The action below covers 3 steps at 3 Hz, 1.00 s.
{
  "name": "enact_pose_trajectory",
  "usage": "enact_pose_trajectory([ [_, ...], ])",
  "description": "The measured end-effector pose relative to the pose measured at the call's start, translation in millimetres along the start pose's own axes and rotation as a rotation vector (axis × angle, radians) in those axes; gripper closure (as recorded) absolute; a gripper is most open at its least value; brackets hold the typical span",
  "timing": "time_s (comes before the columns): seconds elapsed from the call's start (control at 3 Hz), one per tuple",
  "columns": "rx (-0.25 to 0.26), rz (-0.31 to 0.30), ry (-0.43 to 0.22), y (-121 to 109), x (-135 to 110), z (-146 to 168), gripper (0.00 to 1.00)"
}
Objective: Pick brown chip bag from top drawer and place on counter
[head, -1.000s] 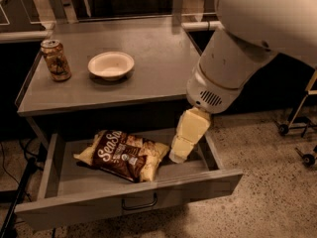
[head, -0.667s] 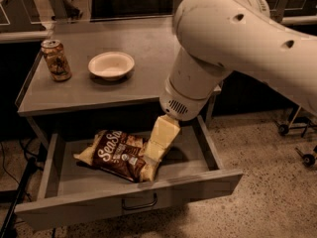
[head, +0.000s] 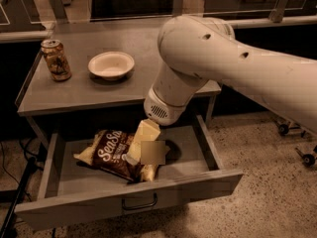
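Brown chip bag lies in the top drawer, jaws apparently resting on it, grip impossible to tell.

The claw sits low in the top drawer on the brown chip bag; the drawer's right side is bare. On the bench, can and bowl stand left; the arm overhangs the right.

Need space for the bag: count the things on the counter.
2: a can at the counter's left end, a white bowl beside it; the arm may hide more. The gripper is in the top drawer at the brown chip bag.
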State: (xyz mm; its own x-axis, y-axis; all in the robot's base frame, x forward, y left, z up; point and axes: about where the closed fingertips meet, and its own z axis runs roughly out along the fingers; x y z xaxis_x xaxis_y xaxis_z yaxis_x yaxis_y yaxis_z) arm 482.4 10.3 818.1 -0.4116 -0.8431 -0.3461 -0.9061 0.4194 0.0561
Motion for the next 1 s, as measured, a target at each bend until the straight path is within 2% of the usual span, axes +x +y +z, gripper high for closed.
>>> enact_pose_trajectory([
  [0.33,0.0,0.0,0.0,0.2,0.0,0.0,0.0],
  [0.67,-0.031,0.063,-0.019,-0.1,-4.7,22.1,0.0],
  [1.0,-0.051,0.148,-0.036,-16.8,-16.2,64.6,0.0],
])
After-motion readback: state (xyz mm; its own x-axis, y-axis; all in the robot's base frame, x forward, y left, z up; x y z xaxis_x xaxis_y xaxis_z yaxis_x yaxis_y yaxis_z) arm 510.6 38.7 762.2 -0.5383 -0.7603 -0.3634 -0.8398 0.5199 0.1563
